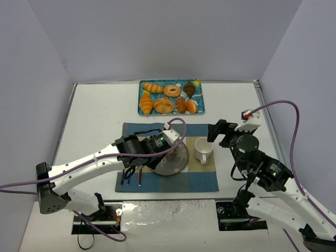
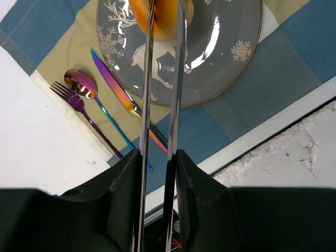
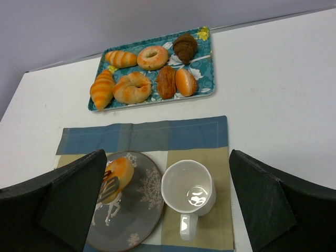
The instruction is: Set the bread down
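Right by the near edge of the tabletop [image 1: 236,105], a blue-and-tan checked placemat [image 3: 194,134] is lying flat. On its left part an iridescent fork [image 2: 79,105], spoon [image 2: 79,84] and knife [image 2: 115,84] are lying side by side, just left of a grey plate [image 2: 231,52] printed with a deer and snowflakes.

The left gripper [image 2: 165,16] is reaching over that plate. Its long thin jaws are standing close together and seemingly clamping the bread [image 3: 119,170], though their tips are running off the top of the wrist view, so the grip is not quite certain. The bread, glossy and golden-orange, is sitting tilted over the plate.

A white mug [image 3: 188,190] is standing upright on the placemat, just right of the plate. The right gripper [image 3: 168,155] is hovering near the mug, its jaws spread wide apart and gripping nothing.

Farther on, close to the middle of the far edge, a teal patterned tray [image 3: 207,63] is carrying striped croissants [image 3: 102,89], a paler ring doughnut [image 3: 152,58] and several other pastries [image 3: 184,81].
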You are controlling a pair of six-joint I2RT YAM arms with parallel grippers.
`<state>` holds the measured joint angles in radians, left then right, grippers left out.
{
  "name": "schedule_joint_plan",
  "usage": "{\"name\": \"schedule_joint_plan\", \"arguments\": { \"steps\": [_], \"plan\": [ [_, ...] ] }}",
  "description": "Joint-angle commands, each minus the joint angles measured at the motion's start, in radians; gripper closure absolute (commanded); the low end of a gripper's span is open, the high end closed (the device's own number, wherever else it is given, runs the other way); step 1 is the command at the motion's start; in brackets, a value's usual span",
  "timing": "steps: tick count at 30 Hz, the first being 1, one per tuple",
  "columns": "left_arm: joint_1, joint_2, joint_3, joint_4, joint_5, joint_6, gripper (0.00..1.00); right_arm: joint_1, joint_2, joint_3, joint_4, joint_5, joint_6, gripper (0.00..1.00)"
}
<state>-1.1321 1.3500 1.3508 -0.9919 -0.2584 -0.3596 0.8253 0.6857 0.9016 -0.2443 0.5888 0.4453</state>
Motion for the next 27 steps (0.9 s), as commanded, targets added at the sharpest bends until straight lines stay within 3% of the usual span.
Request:
{"name": "schedule_joint_plan", "arguments": {
  "steps": [1, 27],
  "plan": [
    [-0.009, -0.008, 0.000, 0.022, -0.015, -0.042, 1.00, -0.005, 0.011, 0.042, 0.055, 0.040, -0.005, 0.00],
    [-0.038, 0.012, -0.039, 0.039, -0.030, -0.082, 0.60, -0.005, -0.025, 0.011, 0.054, 0.038, 0.009, 0.00]
  ]
}}
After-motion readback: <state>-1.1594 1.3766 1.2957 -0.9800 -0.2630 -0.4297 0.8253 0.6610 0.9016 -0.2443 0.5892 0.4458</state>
